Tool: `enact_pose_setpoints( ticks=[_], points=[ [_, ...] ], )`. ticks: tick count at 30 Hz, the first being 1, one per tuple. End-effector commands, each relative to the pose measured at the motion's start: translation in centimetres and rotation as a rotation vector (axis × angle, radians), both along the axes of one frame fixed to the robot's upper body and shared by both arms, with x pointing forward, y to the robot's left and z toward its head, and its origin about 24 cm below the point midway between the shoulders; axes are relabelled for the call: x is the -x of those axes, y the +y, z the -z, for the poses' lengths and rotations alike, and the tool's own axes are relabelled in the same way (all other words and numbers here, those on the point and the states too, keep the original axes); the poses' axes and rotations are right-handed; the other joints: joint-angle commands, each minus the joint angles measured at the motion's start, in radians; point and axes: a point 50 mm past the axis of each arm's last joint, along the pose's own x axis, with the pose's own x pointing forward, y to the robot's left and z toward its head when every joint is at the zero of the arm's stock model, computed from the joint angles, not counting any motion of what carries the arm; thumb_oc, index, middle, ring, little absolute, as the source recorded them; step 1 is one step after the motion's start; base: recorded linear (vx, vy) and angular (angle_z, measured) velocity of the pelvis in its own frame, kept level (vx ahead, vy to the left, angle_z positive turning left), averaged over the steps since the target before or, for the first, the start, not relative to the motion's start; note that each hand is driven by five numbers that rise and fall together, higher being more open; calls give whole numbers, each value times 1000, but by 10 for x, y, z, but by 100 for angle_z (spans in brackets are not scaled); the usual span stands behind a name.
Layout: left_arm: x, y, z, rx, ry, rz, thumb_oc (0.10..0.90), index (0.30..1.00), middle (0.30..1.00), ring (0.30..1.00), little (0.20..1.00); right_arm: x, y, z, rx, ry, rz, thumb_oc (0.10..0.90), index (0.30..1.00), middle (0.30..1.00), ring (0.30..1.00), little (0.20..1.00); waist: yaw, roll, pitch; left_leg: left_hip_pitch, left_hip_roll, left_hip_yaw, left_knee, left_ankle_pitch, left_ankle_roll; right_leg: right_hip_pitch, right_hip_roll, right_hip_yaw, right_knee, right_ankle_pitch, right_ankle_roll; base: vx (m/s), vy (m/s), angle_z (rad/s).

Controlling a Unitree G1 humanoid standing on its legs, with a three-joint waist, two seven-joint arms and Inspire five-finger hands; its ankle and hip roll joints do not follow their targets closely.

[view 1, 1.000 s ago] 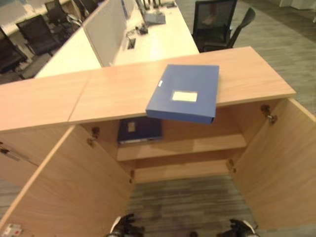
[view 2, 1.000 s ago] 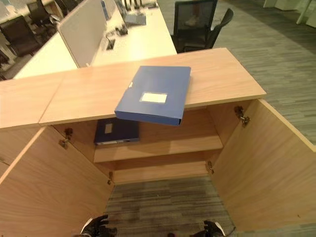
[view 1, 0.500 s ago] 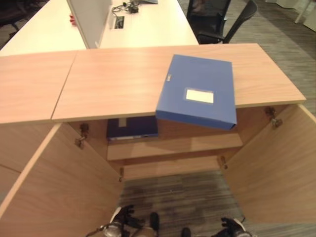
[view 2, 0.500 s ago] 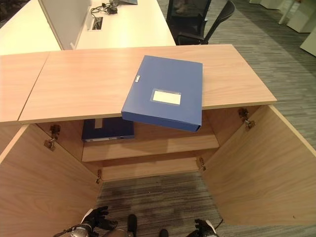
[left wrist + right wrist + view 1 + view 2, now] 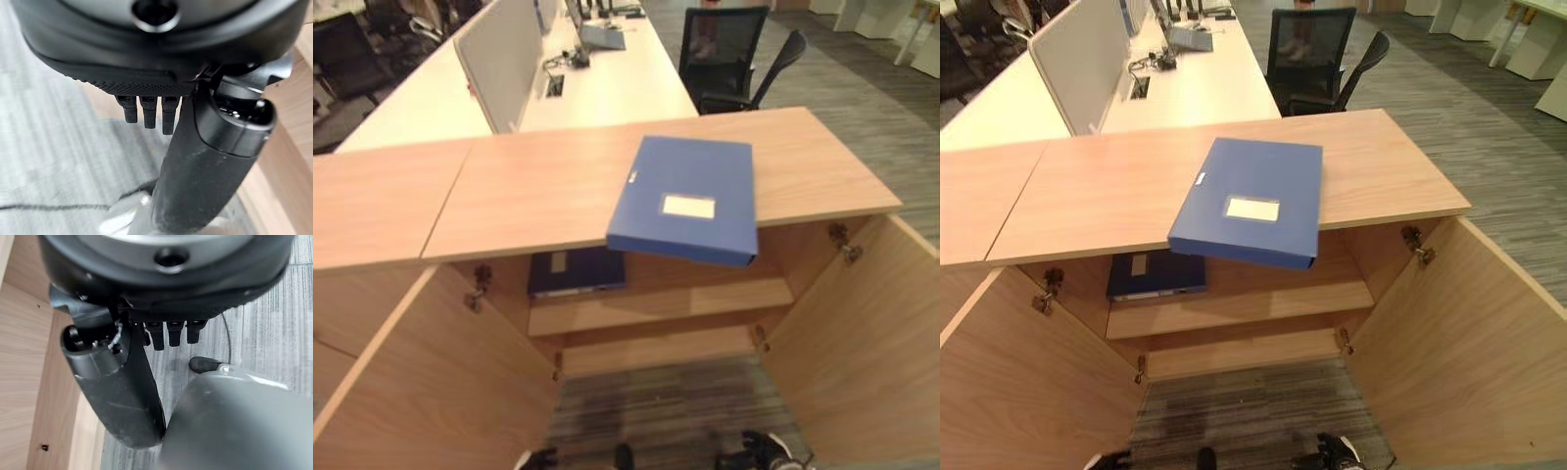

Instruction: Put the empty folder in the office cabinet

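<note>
At the frame's bottom edge, the left hand (image 5: 540,458) and right hand (image 5: 759,452) hang low over the carpet, fingers relaxed and straight, holding nothing. Above them the office cabinet (image 5: 558,186) stands with both doors open; a dark folder (image 5: 576,271) lies on its upper shelf. The blue folder (image 5: 687,199) rests on the cabinet top at centre, its near corner overhanging the edge. An office chair (image 5: 729,54) stands at upper right.

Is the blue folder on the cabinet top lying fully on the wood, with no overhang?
No: the blue folder lies on the cabinet top with its near edge jutting out past the front edge, over the open cabinet.
</note>
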Motion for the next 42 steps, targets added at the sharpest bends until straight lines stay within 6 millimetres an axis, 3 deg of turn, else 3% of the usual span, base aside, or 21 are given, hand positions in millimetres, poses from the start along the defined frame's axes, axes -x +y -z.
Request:
enact_pose_setpoints(
  ticks=[1,8,10,12,13,15,17,18,20,21,23,26,29,30,31,33,35,37,40,41,42],
  points=[
    [-56,-6,-12,-13,-153,80,800,900,900,900,900,-18,-18,-10,82,-45,-80,800,900,900,900,900,10,-3,41,36,47,-79,64,-139,-42,21,19,-44,35,-99,-10,-29,-136,10],
    [-64,-15,-13,9,-184,80,800,900,900,900,900,-16,-25,-11,91,-59,-42,800,900,900,900,900,8,1,59,27,100,-108,71,-99,-87,61,75,-89,8,-131,-44,-42,-165,11],
    [-69,-19,-14,16,-201,87,800,900,900,900,900,-13,-29,-11,100,-50,-32,800,900,900,900,900,7,9,72,11,125,-114,67,-58,-106,68,94,-123,8,-150,-54,-92,-134,20],
    [-75,-20,-16,18,-229,78,800,900,900,900,900,-15,-30,-12,104,-59,-38,800,900,900,900,900,4,3,82,-11,144,-79,75,-38,-115,69,93,-150,8,-151,-58,-114,-116,21],
    [-82,-21,-19,18,-261,76,800,900,900,900,900,-19,-30,-14,105,-72,-37,800,900,900,900,900,-4,-10,91,-40,153,-20,126,-38,-116,63,87,-175,8,-148,-64,-102,-94,14],
    [-90,-22,-23,18,-292,78,800,900,900,900,900,-19,-32,-14,107,-78,-33,800,900,900,900,900,-9,-18,91,-47,154,11,159,-47,-113,58,83,-187,8,-146,-67,-112,-114,32],
    [-112,-26,-35,29,-399,89,800,900,900,900,900,-15,-36,-14,118,-73,-20,800,900,900,900,900,-13,-33,91,-57,106,29,249,-101,-101,50,81,-206,10,-142,-84,-118,-134,55],
    [-112,-26,-35,29,-399,89,800,900,900,900,900,-15,-36,-14,118,-73,-20,800,900,900,900,900,-13,-33,91,-57,106,29,249,-101,-101,50,81,-206,10,-142,-84,-66,-69,32],
    [-129,-30,-47,30,-486,117,800,900,900,900,900,-14,-38,-15,122,-78,-3,800,900,900,900,900,-25,-40,88,-54,73,51,281,-154,-83,42,81,-227,18,-145,-90,-48,-45,42],
    [-150,-37,-67,34,-611,178,800,900,900,900,900,-8,-42,-14,131,-66,18,800,900,900,900,900,-27,-30,79,-29,43,76,244,-180,-62,40,92,-249,26,-147,-92,-12,-1,74],
    [-158,-38,-78,25,-671,215,800,900,900,900,900,-8,-42,-15,129,-76,25,800,900,900,900,900,-24,-31,79,-21,30,73,230,-184,-60,46,96,-249,29,-144,-91,36,13,64],
    [-181,-35,-127,-53,-901,355,800,900,900,900,900,-9,-37,-14,110,-106,51,800,900,900,900,900,-4,-42,75,-19,0,35,206,-184,-53,51,92,-259,42,-140,-85,50,1,23],
    [-185,-32,-145,-112,-982,406,800,900,900,900,900,-9,-32,-13,101,-103,35,800,900,900,900,900,6,-45,70,-7,-3,26,181,-182,-46,55,91,-258,47,-141,-85,42,6,1],
    [-189,-28,-163,-202,-1058,462,800,900,900,900,900,-11,-28,-13,97,-106,-2,800,900,900,900,900,16,-46,63,1,-2,17,168,-182,-44,58,92,-258,46,-146,-83,51,4,8],
    [-189,-28,-163,-205,-1057,462,800,900,900,900,900,-11,-27,-13,96,-106,-3,800,900,900,900,900,15,-47,63,2,-2,17,167,-181,-44,59,92,-258,46,-146,-83,43,12,8],
    [-194,-21,-193,-398,-1190,549,800,900,900,900,900,-15,-20,-13,87,-134,-21,800,900,900,900,900,25,-48,55,16,-2,11,160,-189,-41,68,96,-253,42,-151,-84,41,10,8],
    [-194,-18,-202,-462,-1225,569,800,900,900,900,900,-17,-18,-13,83,-141,-24,800,900,900,900,900,26,-49,54,21,-1,12,157,-192,-41,71,97,-250,40,-153,-84,28,7,11],
    [-196,-10,-224,-682,-1307,637,800,900,900,900,900,-17,-12,-13,75,-152,-42,800,900,900,900,900,26,-50,47,35,1,14,154,-200,-41,80,100,-242,38,-157,-83,35,9,1],
    [-198,-8,-236,-801,-1350,681,800,900,900,900,900,-16,-10,-12,68,-155,-51,800,900,900,900,900,23,-49,43,43,1,16,153,-205,-41,84,101,-237,39,-160,-82,30,10,-5],
    [-201,-7,-253,-916,-1416,717,800,900,900,900,900,-13,-8,-11,65,-151,-60,800,900,900,900,900,15,-48,37,50,2,19,152,-210,-41,87,104,-232,40,-163,-82,31,4,-3],
    [-201,-7,-253,-919,-1415,718,800,900,900,900,900,-13,-7,-11,64,-151,-60,800,900,900,900,900,15,-49,37,51,2,19,152,-210,-41,87,104,-232,40,-164,-82,32,5,-6]
  ],
)
